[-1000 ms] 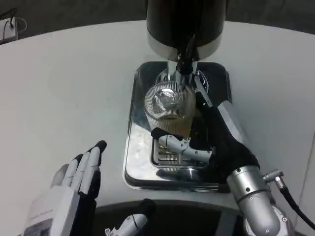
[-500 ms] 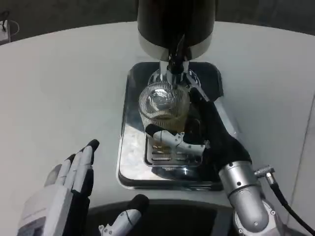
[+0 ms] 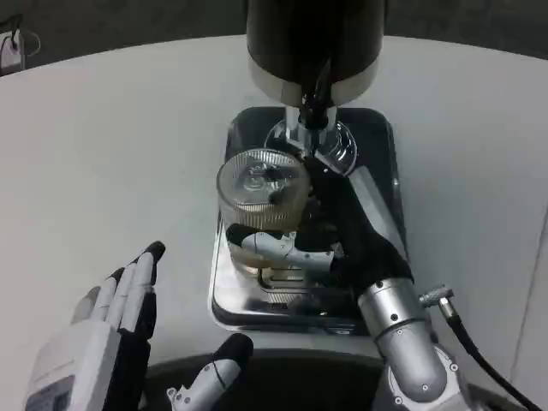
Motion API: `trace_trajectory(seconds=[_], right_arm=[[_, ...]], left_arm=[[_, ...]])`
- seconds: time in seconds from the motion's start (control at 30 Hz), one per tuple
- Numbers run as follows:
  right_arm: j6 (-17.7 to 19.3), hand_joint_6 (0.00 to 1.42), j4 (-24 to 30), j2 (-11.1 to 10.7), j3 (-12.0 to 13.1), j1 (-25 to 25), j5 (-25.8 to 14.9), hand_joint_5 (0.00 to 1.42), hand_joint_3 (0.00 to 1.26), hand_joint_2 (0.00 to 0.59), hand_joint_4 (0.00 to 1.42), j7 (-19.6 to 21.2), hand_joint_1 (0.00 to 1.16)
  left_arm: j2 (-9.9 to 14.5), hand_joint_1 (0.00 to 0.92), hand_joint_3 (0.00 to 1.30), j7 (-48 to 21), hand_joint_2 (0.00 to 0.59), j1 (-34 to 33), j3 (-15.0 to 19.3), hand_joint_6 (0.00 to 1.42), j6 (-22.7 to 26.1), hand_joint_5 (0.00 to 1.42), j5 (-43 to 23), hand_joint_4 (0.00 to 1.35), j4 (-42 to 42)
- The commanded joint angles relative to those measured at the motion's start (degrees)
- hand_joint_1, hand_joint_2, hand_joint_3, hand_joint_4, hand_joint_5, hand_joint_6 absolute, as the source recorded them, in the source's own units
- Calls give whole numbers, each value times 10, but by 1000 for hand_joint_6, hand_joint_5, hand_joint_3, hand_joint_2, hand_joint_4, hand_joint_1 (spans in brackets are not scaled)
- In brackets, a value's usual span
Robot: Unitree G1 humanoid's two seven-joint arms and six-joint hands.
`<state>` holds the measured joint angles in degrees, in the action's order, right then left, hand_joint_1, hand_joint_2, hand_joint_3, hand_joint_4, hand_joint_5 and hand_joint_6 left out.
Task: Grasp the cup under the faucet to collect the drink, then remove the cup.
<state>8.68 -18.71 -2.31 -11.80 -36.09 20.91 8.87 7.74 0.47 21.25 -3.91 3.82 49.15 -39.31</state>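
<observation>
- Head view is taken from above, and on the far left the left hand (image 3: 111,330) is seen over the white bench (image 3: 103,154), with fingers stretched out and apart; nothing is held by it.
- Next, the cup (image 3: 259,190) is found at the left part of the steel drip tray (image 3: 381,163), a little to the left of the faucet (image 3: 315,110) and not directly below it.
- The cup is seen as a clear, ribbed tumbler with a round open rim; a pale yellowish drink seems to be inside, though the level cannot be read well.
- It is judged to be glass or hard plastic: stiff, possibly fragile, somewhat heavy when filled, and slippery if wet.
- A hold on the lower side wall is advised, around the body and not at the rim, and the cup must be kept upright so that nothing is spilled.
- The ribs are expected to give some grip to the fingers.
- Further right, the right hand (image 3: 330,244) is wrapped on the cup; one pale finger crosses the near wall and the dark palm is pressed at the right side.
- The dark dispenser (image 3: 312,38) stands behind, at the tray's far edge.
</observation>
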Motion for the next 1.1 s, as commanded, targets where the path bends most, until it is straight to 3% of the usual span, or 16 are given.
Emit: trace_trajectory(seconds=[0.03, 0.2, 0.4, 0.5, 1.1], right_arm=[[9, 1198, -7, 6, -1, 4, -4, 750, 377, 234, 540, 0, 1050], [12, 1419, 5, 9, 5, 11, 6, 968, 529, 236, 726, 31, 1139], [23, 1424, 14, 9, 17, 15, -5, 1129, 659, 174, 886, 44, 1162], [27, 1424, 29, 8, 22, 18, -7, 1176, 687, 171, 920, 44, 1162], [14, 1424, 135, -6, 28, 77, -12, 1206, 763, 123, 973, 11, 1162]], left_arm=[[-1, 0, 0, -9, 177, -1, 0, 0, 8, 0, -3, 0, -3], [-1, 0, 0, -11, 177, -6, -3, 0, 11, 0, -1, 0, -2], [-1, 0, 0, -12, 174, -9, -6, 0, 13, 0, 0, 0, 1], [-1, 0, 0, -14, 171, -13, -10, 0, 14, 0, 1, 0, 4], [-2, 0, 0, -11, 168, -26, -25, 0, 15, 0, 0, 0, 17]])
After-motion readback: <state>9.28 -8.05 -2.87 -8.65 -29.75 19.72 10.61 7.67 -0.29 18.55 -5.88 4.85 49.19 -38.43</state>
